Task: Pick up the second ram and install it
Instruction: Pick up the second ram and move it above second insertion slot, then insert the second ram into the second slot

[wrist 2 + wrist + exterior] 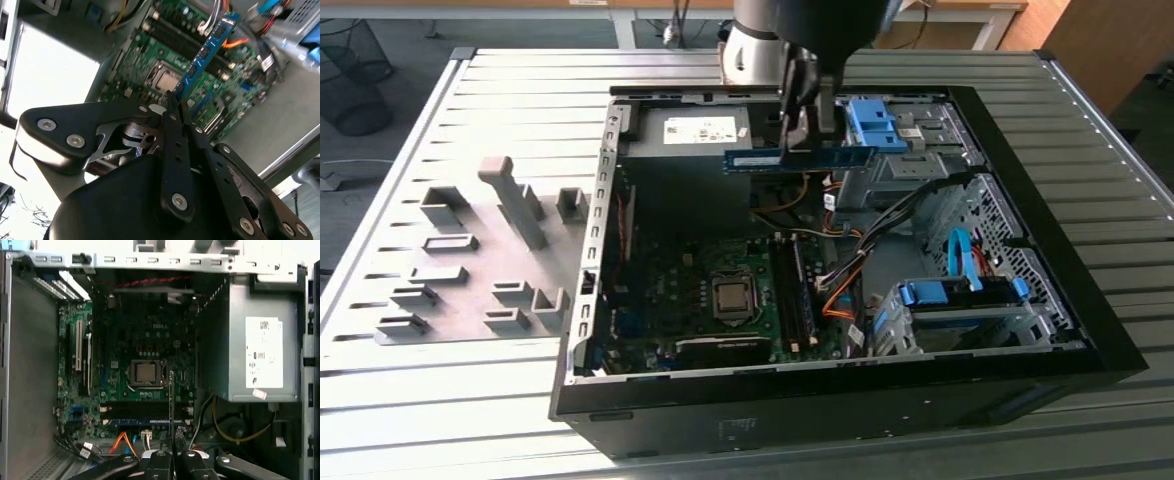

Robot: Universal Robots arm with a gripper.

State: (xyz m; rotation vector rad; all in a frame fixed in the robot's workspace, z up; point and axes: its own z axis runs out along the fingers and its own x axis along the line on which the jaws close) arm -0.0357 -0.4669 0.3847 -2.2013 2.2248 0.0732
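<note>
The second ram (843, 156), a thin blue-green stick, hangs level above the back part of the open computer case (1067, 290). My gripper (803, 140) is shut on its upper edge near the middle. In the second wrist view the ram (205, 50) sticks out from between the black fingers (167, 130) over the green motherboard (150, 65). The first wrist view shows the ram (171, 405) edge-on, running from the gripper (171, 456) toward the CPU socket (145, 373). Below lie the long black memory slots (145, 407), and a blue-green stick (145, 421) seems to be seated in one.
Grey fixture blocks (507, 215) stand on the slatted table at the exterior view's left. Inside the case are the power supply (700, 130), blue drive brackets (870, 125), orange and black cables (841, 290) beside the slots (790, 290), and the CPU socket (734, 297).
</note>
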